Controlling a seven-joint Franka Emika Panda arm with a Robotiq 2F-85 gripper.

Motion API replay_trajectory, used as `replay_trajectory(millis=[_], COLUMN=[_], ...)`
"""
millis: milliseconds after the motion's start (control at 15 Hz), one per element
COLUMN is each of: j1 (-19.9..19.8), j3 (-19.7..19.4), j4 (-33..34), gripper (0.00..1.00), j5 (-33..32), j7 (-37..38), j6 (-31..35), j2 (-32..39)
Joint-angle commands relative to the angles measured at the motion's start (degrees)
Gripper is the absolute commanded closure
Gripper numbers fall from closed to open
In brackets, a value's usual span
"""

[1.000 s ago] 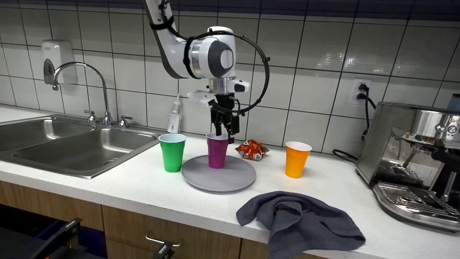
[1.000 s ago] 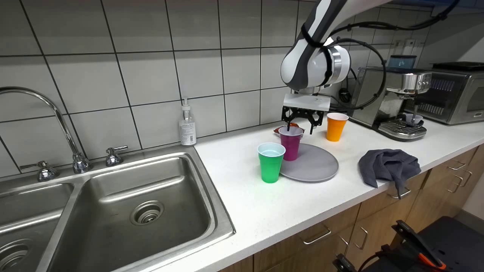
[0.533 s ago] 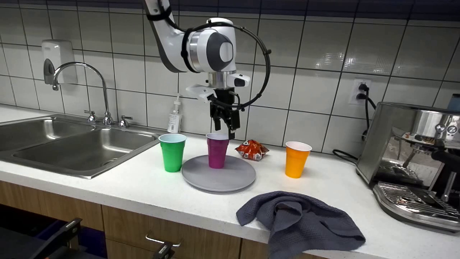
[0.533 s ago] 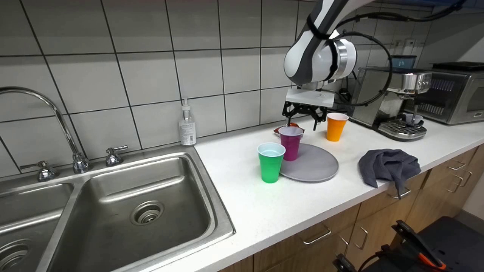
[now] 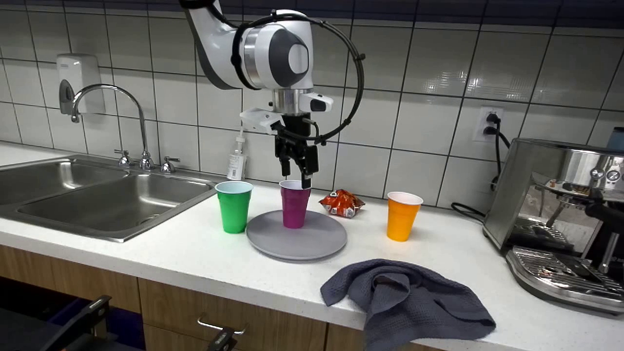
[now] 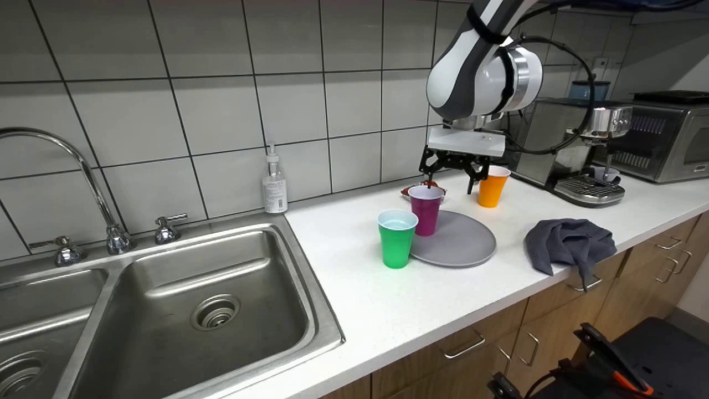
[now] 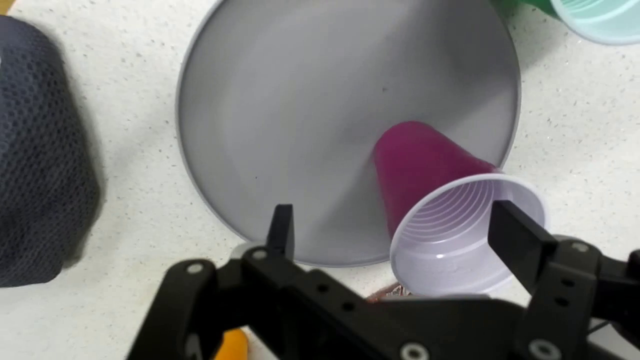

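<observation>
While upright, a magenta cup (image 5: pixel 295 207), lilac and ribbed inside, just below a spread end effector (image 6: pixel 451 188)

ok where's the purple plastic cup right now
In both exterior views, the purple plastic cup stands upright on the round grey plate, right of the green plastic cup.

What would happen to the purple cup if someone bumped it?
The purple cup would probably tip if bumped high, being narrower at the base than the mouth. It seems light, since its wall looks thin at the rim. It may slide, as the plate beneath looks smooth.
</observation>
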Motion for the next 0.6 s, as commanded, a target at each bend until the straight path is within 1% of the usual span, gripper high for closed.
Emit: replay_trajectory(millis=[0, 267, 533], j1=[0.0, -0.1, -0.1], j3=[1.4, 3.5, 6.1], j4=[-6.0, -9.8, -12.7], gripper=[0.00, 0.00, 0.00], j5=[-2.7, -4.5, -5.5], j7=[-0.8, -0.7, -0.4], j6=[-0.4, -0.9, -1.2], j2=[-6.5, -10.2, -12.1])
